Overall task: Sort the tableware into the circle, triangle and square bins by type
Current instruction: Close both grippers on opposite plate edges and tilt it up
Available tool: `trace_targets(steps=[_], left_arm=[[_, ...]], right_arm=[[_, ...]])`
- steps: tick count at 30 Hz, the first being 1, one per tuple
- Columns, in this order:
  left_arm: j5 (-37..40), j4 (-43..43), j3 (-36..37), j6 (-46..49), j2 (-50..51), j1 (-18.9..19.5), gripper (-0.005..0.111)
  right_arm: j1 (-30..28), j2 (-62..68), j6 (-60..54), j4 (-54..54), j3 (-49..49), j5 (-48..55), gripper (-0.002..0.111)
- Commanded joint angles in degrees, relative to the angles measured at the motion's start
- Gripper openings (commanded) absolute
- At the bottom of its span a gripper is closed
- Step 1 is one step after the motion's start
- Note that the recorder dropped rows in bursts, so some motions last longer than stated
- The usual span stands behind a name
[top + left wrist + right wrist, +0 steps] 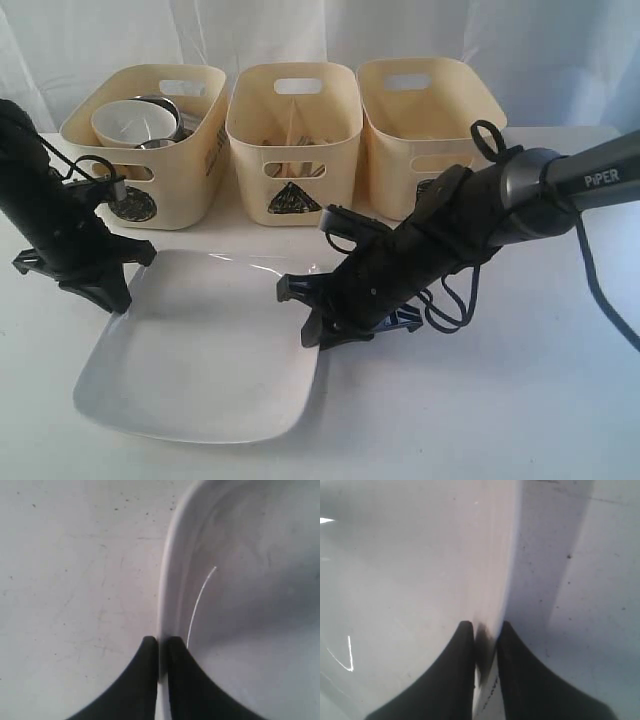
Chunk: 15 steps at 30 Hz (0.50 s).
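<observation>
The large white square plate (200,350) lies on the table in front of the bins. On its left edge my left gripper (118,290) is shut with the rim between the fingers; the left wrist view shows that gripper (162,642) pinching the plate (250,605). My right gripper (305,315) is clamped on the right edge, and the right wrist view shows it (484,630) with one finger on each side of the plate (410,580) rim. A steel bowl (160,105) sits in the circle bin (185,170). Cutlery and wooden sticks (295,150) stand in the triangle bin (250,150).
Three cream bins stand in a row behind the plate; the right bin (400,140) is partly hidden by my right arm (480,205). A white bowl (130,122) also sits in the circle bin. A black cable (600,290) hangs off the right arm.
</observation>
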Motion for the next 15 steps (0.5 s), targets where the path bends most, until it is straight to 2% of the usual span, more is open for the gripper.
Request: trace_targets(steps=[1, 15], left_arm=[[1.94, -7.65, 0.23, 0.52, -0.84, -1.25, 0.000], [1.94, -7.13, 0.23, 0.62, -4.48, -1.25, 0.000]], right_arm=[[1.26, -0.39, -2.05, 1.56, -0.96, 1.18, 0.000], [1.26, -0.78, -2.05, 0.69, -2.13, 1.50, 0.000]])
